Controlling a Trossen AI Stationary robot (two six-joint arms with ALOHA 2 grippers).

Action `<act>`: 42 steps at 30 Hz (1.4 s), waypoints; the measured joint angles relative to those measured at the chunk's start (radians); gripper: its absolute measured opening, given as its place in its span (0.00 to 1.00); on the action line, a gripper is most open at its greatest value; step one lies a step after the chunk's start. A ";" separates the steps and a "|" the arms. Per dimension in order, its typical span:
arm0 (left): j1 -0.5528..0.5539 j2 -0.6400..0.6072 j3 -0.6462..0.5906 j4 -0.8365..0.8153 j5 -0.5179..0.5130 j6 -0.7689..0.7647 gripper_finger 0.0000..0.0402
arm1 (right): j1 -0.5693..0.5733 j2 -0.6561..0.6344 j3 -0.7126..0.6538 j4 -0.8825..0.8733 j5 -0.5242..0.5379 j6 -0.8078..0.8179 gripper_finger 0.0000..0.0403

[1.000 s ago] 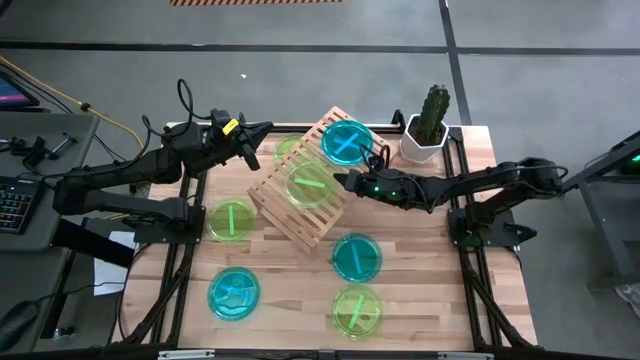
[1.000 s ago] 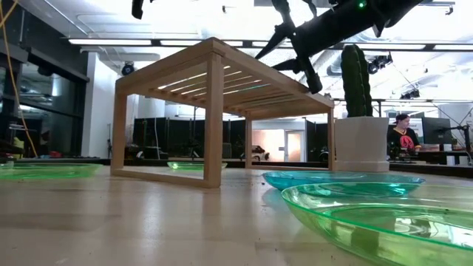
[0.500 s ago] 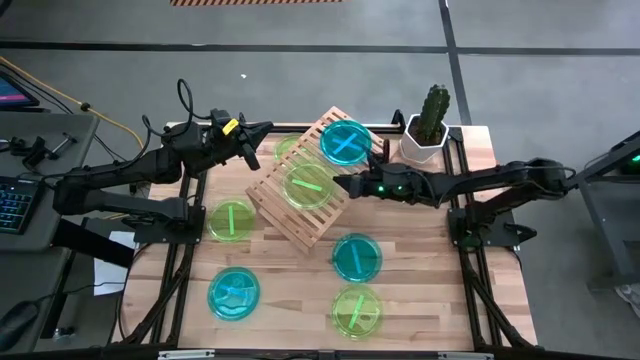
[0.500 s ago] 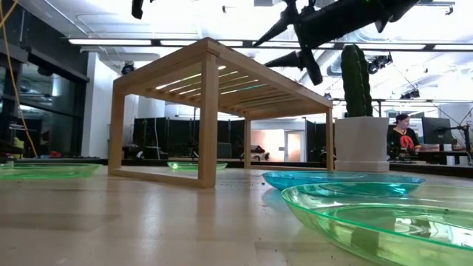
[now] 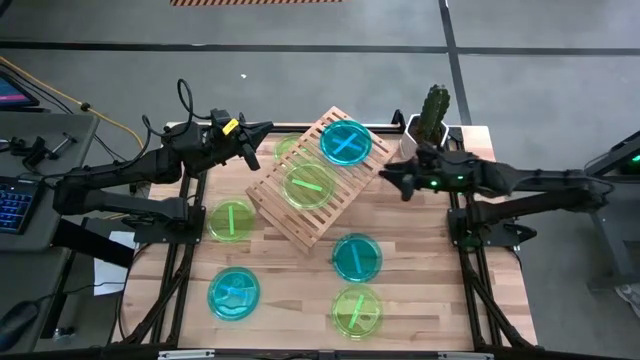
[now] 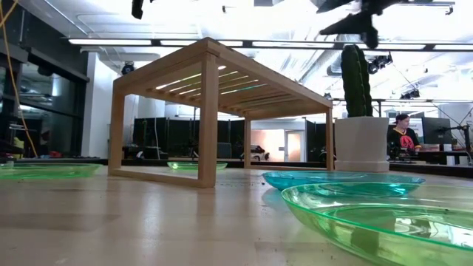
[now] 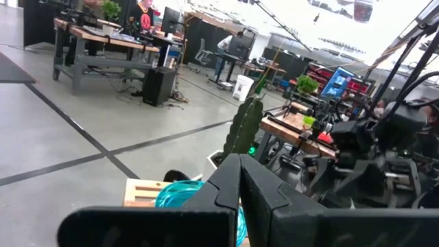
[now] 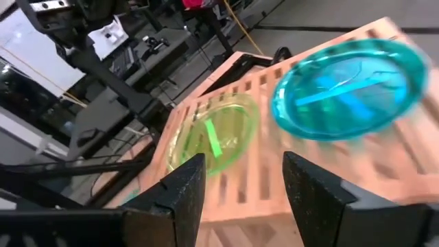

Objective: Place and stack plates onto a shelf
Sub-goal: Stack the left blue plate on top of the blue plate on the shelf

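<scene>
Right gripper (image 5: 392, 178) spread, empty, beside shelf (image 5: 300, 215). Left gripper (image 5: 252, 152) pressed together, idle at far edge. Teal plate (image 5: 346, 141) and green plate (image 5: 310, 183) lie apart on shelf, unstacked. Teal lies flat near the back edge, well supported.

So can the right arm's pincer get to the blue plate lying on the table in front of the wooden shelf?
Probably yes. The right pincer hangs open beside the shelf, and that blue plate lies flat on bare table on the same side, with nothing on it or between them. The green plate sits just beyond it.
</scene>
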 joint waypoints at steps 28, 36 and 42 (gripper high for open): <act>0.000 0.000 0.000 -0.032 0.003 0.035 0.01 | 0.000 -0.046 0.000 -0.115 0.038 -0.046 0.44; -0.001 -0.019 0.001 -0.059 0.134 0.079 0.07 | 0.001 -0.031 0.000 -0.055 0.038 -0.050 0.44; -0.001 -0.019 0.001 -0.066 0.226 0.077 0.16 | 0.001 -0.031 0.000 -0.056 0.038 -0.046 0.44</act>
